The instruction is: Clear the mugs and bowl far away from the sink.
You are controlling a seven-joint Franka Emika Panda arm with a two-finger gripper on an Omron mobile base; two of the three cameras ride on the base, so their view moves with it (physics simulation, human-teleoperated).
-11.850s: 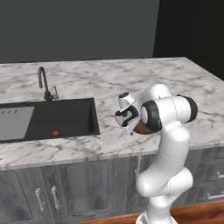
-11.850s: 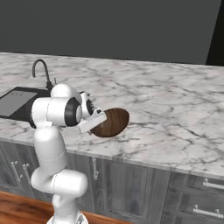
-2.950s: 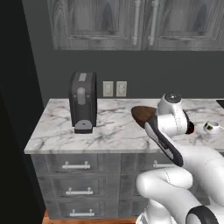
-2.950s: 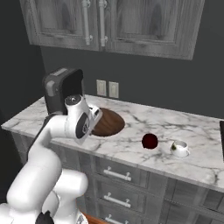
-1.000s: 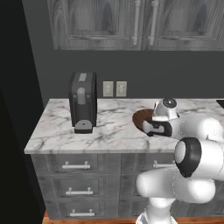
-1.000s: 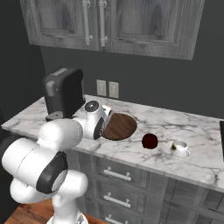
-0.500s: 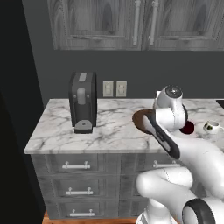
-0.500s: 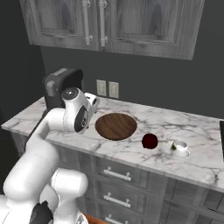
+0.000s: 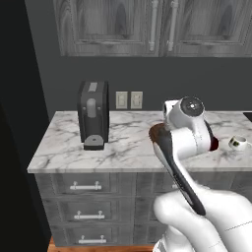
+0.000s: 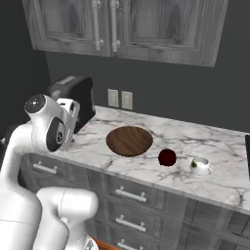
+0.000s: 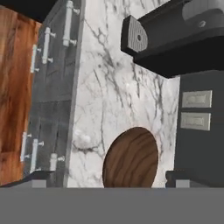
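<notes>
Bowl (image 10: pixel 130 140): set flat on the counter (image 10: pixel 229 161), beside the coffee machine (image 9: pixel 93 121); placing step judged done. Gripper (image 11: pixel 107 177): spread wide, nothing held. Mug (image 10: pixel 200 165), beyond the bowl; further mugs are judged next to be fetched.

The marbled tabletop (image 10: pixel 146 161) carries a black coffee machine (image 9: pixel 93 114) at its left end, the bowl (image 10: pixel 129 140) near the middle, a red ball (image 10: pixel 167 157) just beyond it, and a mug (image 10: pixel 199 165) farther right.
</notes>
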